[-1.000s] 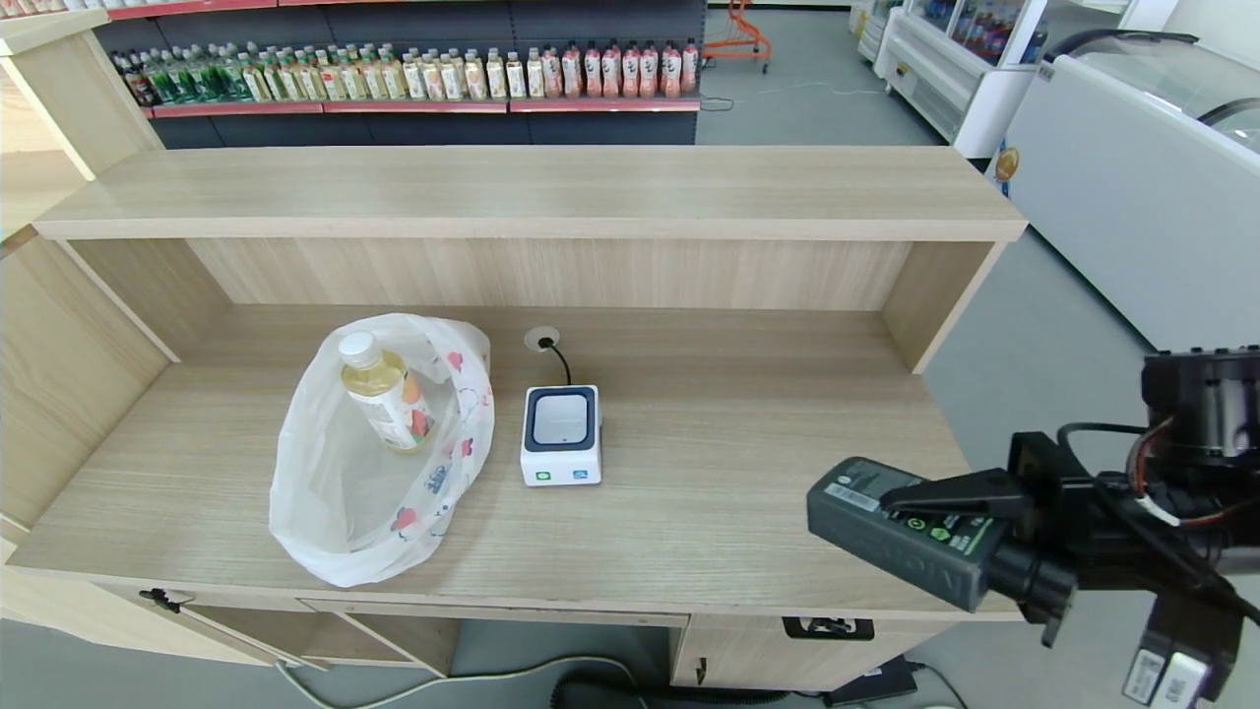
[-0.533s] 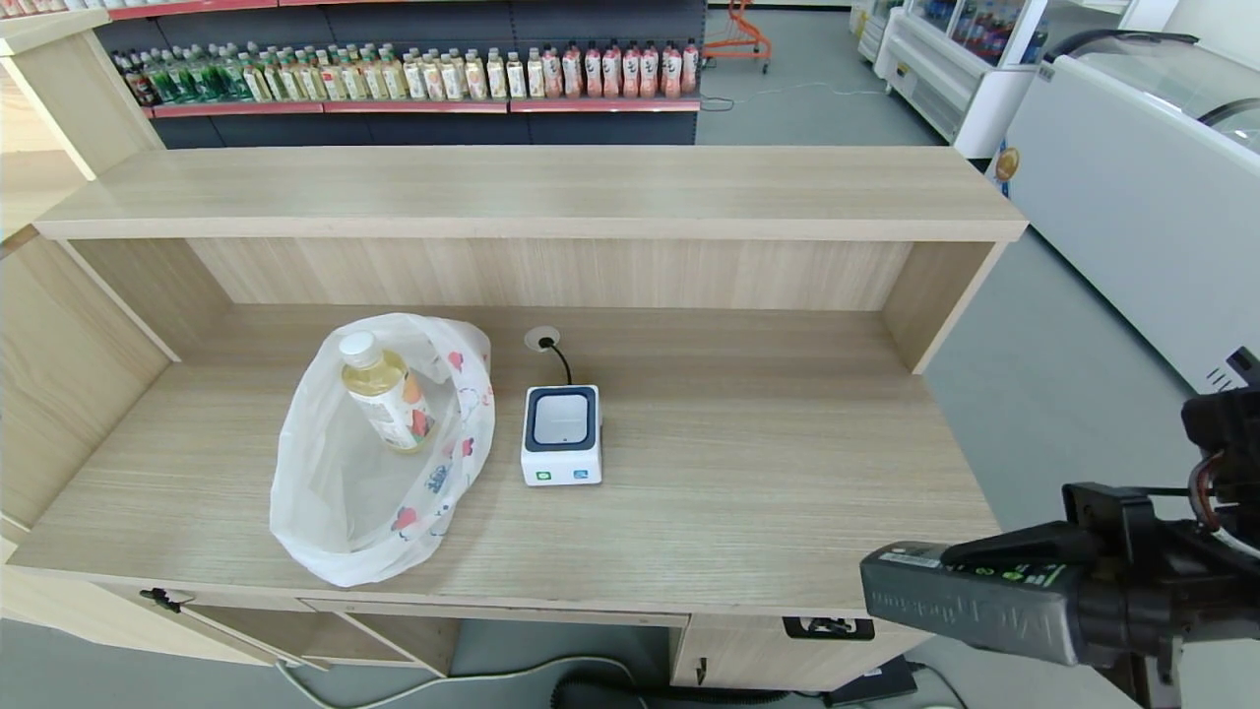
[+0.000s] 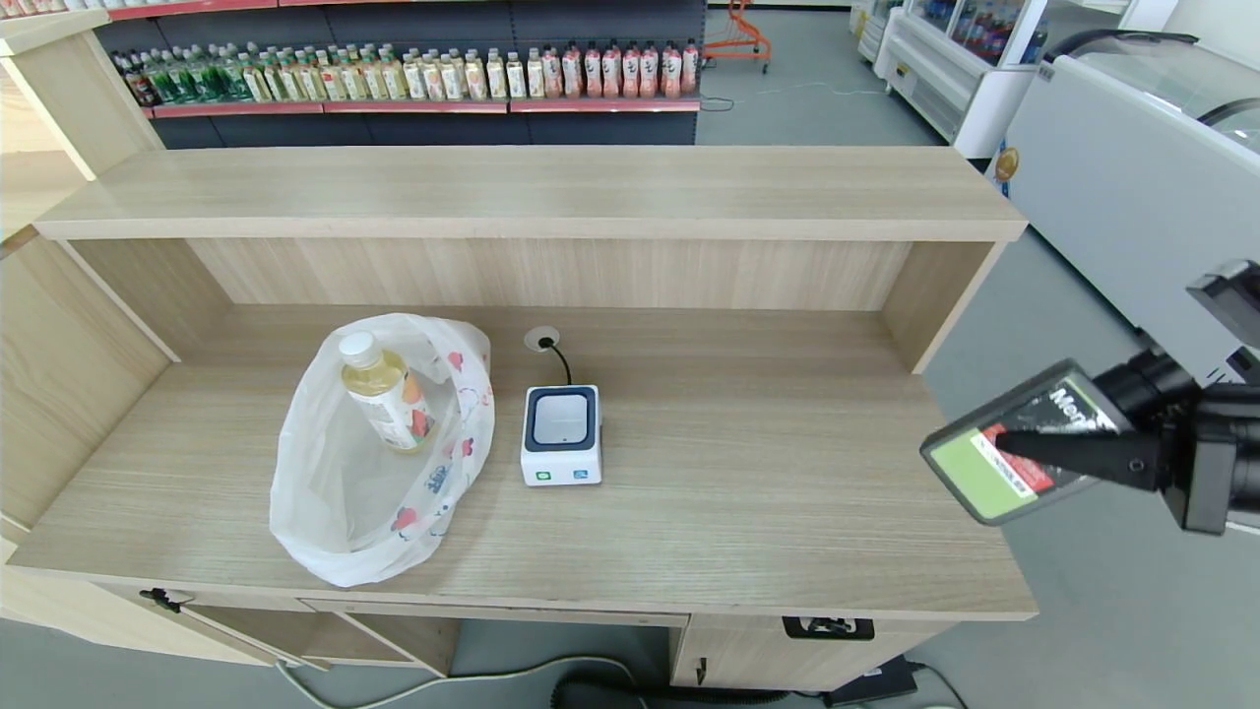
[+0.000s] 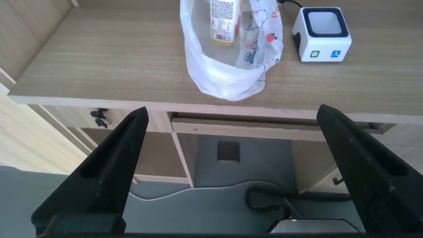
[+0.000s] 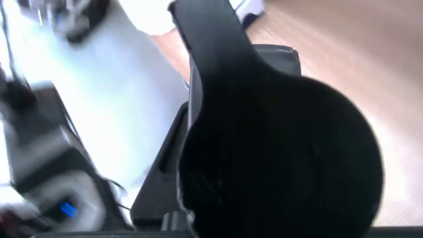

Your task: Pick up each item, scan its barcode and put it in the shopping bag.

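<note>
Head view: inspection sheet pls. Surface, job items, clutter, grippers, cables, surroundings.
Surface: wooden counter, with raised back ledge.
Job's things: shopping bag open on the counter's left, bottle inside, cap up; scanner beside the bag; flat pack in the air past the counter's right end.
Clutter: nothing seen.
Grippers: right gripper shut on the flat pack; left gripper open, above counter height before the counter's front.
Cables: scanner cable runs into a counter grommet; floor cable under the counter.
Surroundings: drink shelves behind, chest freezers right.
</note>
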Controlling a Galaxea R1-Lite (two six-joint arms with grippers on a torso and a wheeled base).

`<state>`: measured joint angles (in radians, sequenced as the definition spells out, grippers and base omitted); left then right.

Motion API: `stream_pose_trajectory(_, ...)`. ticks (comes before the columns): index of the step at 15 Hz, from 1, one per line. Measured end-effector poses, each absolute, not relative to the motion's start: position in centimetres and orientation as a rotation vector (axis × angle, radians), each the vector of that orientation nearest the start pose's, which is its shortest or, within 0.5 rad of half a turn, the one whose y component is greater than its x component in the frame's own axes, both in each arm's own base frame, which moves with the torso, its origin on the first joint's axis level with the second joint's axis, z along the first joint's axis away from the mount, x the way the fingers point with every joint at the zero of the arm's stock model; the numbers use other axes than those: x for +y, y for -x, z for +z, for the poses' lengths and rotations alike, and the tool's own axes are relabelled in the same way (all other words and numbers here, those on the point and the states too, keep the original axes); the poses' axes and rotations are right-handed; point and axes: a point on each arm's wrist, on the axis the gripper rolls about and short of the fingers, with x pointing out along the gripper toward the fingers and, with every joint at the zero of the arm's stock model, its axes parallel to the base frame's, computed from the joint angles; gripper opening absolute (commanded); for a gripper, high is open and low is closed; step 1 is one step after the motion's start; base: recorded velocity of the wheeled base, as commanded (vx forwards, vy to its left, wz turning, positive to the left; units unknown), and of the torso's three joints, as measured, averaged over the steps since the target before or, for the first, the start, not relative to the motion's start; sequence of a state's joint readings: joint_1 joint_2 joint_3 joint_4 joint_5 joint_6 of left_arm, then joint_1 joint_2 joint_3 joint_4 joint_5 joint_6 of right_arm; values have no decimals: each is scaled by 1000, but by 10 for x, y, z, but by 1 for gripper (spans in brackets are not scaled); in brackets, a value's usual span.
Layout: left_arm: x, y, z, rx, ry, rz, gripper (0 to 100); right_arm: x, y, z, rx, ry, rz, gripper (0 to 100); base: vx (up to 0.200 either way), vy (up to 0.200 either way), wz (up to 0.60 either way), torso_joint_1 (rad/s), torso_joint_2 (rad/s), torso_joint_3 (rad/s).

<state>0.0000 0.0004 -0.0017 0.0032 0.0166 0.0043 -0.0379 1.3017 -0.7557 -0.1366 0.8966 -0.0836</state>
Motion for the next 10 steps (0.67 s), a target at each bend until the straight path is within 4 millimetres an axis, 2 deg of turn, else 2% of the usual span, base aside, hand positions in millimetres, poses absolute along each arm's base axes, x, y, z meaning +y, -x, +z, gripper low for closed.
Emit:
stream_pose_trajectory(2, 0, 23, 76, 2, -5, 17, 100, 18, -201, 238, 383, -403, 712, 0, 0, 0, 0, 0, 0, 0)
stream_pose_trajectory(5, 0, 23, 76, 2, -5, 16, 100, 35, -208, 241, 448, -681, 673, 0, 0, 0, 0, 0, 0, 0)
stream_pose_trajectory(10, 0, 23, 76, 2, -4, 17, 100, 56, -206, 233, 521, -704, 742, 0, 0, 0, 0, 0, 0, 0)
